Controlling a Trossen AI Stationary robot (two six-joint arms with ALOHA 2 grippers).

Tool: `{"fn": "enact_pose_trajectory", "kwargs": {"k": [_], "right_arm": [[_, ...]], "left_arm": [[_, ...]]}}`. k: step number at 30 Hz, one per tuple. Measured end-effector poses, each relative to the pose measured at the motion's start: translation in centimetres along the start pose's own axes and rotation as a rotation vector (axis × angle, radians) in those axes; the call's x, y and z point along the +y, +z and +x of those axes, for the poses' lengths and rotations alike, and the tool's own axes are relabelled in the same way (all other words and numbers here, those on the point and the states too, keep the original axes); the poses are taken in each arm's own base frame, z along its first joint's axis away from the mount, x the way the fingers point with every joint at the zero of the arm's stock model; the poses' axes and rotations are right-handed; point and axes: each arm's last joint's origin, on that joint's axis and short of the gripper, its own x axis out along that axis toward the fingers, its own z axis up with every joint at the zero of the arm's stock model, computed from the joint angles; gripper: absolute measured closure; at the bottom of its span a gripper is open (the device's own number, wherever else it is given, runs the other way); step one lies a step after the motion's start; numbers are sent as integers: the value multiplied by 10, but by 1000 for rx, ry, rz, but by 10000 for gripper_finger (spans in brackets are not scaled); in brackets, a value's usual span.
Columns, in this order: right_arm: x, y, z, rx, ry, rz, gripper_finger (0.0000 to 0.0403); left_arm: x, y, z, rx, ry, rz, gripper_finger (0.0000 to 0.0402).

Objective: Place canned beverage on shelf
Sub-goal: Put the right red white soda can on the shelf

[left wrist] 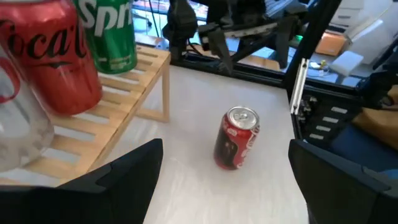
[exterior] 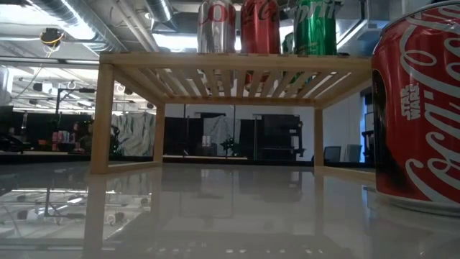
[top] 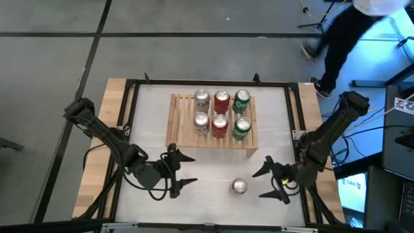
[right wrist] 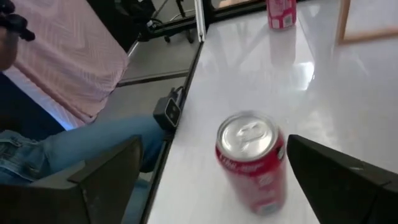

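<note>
A red cola can (top: pixel 239 187) stands upright on its base on the white table, near the front edge; it also shows large in the low view (exterior: pixel 420 108). The wooden shelf (top: pixel 178 126) stands on its legs behind it and carries several cans: silver, red and green. My left gripper (top: pixel 184 169) is open to the can's left, pointing at the red can (left wrist: pixel 237 138) from a distance. My right gripper (top: pixel 272 181) is open just right of the red can (right wrist: pixel 252 162), with its fingers short of the can on either side. Neither touches it.
A black frame (top: pixel 294 110) borders the table. Another red-and-white can (right wrist: pixel 281 14) stands farther off on the table. A seated person's leg in jeans (right wrist: pixel 81 149) is beyond the near edge, and another person (top: pixel 349 39) walks at the far right.
</note>
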Motion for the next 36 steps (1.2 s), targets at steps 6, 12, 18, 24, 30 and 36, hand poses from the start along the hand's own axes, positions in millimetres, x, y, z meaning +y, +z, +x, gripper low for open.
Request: {"fn": "enact_pose_trajectory", "kwargs": {"k": [6, 12, 18, 24, 30, 36], "right_arm": [[10, -19, 6, 28, -48, 102, 11], [10, -30, 15, 42, -101, 234, 11], [8, -32, 18, 3, -161, 269, 11], [11, -29, 23, -52, -216, 216, 13], [19, -31, 37, -56, -270, 113, 47], [24, -40, 52, -9, -285, 76, 94]], "left_arm": [[1, -4, 1, 5, 5, -20, 64], [1, -3, 1, 4, 4, -20, 64], [1, -3, 1, 5, 5, -19, 64], [1, -4, 1, 6, 6, -18, 64], [1, -4, 1, 6, 6, -18, 64], [1, -4, 1, 7, 5, -17, 64]]}}
